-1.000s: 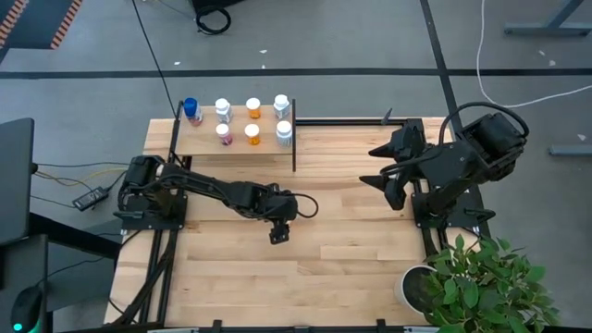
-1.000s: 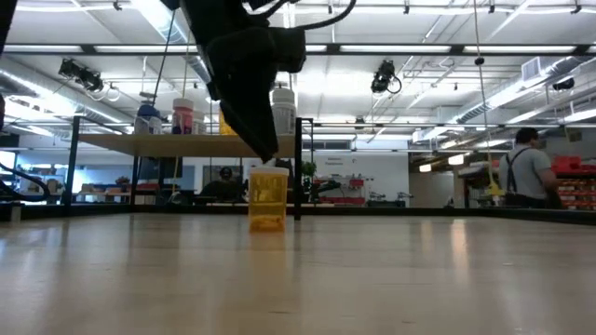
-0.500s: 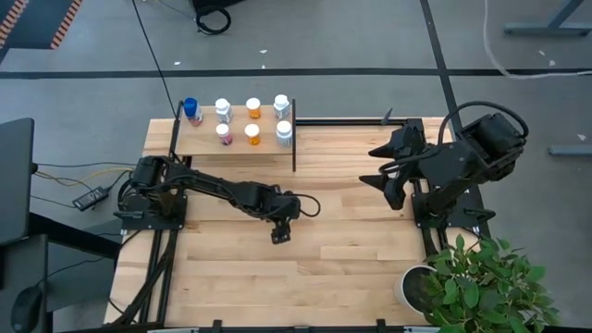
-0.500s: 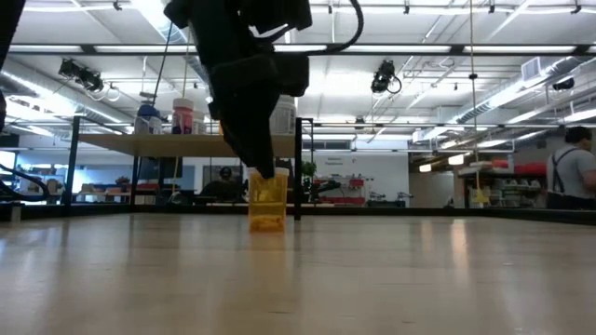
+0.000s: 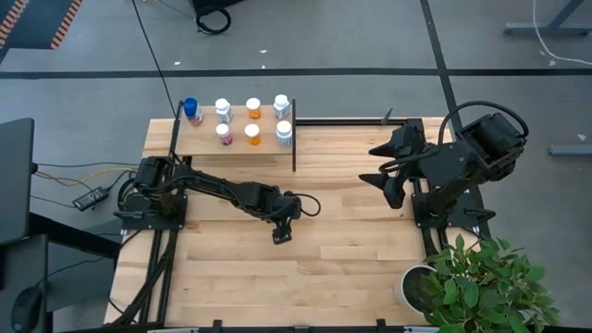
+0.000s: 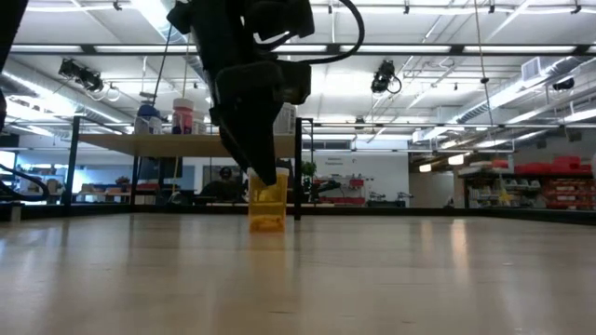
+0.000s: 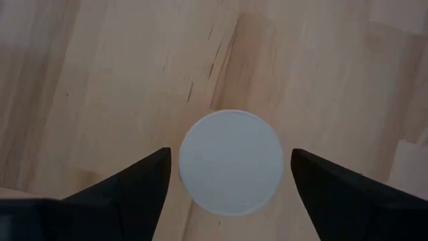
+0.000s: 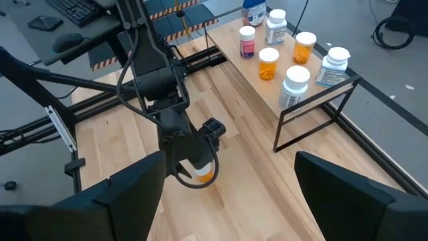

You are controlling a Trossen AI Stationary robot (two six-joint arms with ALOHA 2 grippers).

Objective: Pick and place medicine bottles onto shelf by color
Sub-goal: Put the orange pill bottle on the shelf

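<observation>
Left gripper (image 7: 231, 175) hangs over an orange bottle (image 6: 267, 205) standing on the table (image 5: 351, 259), its fingers (image 7: 127, 191) spread wide on either side of the white cap (image 7: 231, 163) with a gap at each side, gripping nothing. Only the left wrist view shows those gaps; the low view shows the bottle's orange body with the gripper's dark bulk covering its top. Farther off, the right gripper (image 5: 383, 171) waits fully open above the table's right side. Beyond, seven other bottles (image 5: 252, 132) stand on the shelf (image 5: 236, 145), the blue-capped one (image 5: 191, 110) at its left end.
</observation>
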